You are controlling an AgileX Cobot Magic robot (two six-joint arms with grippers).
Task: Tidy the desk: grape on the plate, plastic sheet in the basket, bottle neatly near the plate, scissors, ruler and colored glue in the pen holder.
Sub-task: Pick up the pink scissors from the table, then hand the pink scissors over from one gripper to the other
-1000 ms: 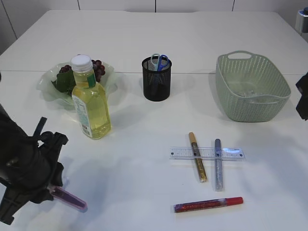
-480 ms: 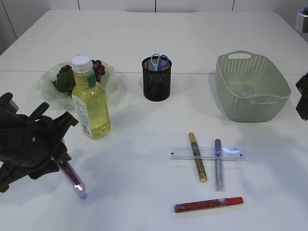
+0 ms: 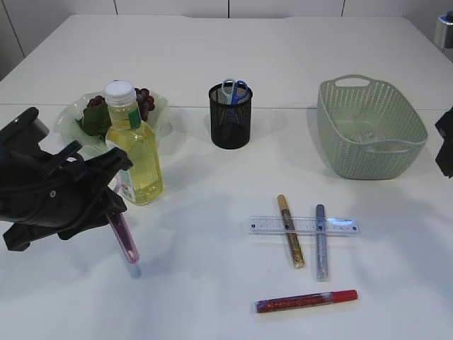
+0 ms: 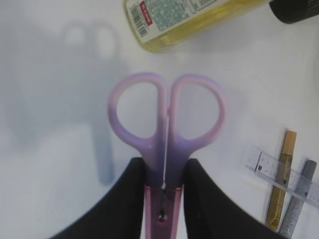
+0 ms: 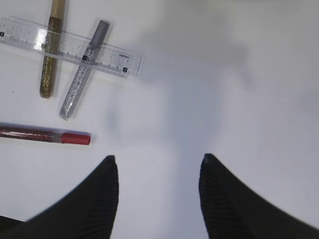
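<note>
My left gripper [image 3: 113, 207] is shut on a pair of purple scissors [image 3: 124, 239], which hang blade-down above the table just in front of the bottle [image 3: 134, 156]. In the left wrist view the gripper [image 4: 164, 164] clamps the scissors [image 4: 167, 119] just behind the handle loops. Grapes [image 3: 144, 100] lie on the clear plate [image 3: 71, 127] behind the bottle. The black pen holder [image 3: 230, 120] holds blue scissors [image 3: 234, 88]. The ruler [image 3: 340, 226] lies on top of the gold glue [image 3: 290, 234] and silver glue [image 3: 320, 244], with the red glue [image 3: 306, 301] in front. My right gripper [image 5: 158, 158] is open over bare table.
The green basket [image 3: 368, 159] stands at the back right; something clear glints on its floor, and I cannot tell whether it is the plastic sheet. My right arm [image 3: 446, 142] shows only at the right edge. The bottle stands close beside my left arm.
My left arm has risen and moved right and back from the front-left corner with the purple scissors, which now hang near the bottle. The right arm has not moved.
</note>
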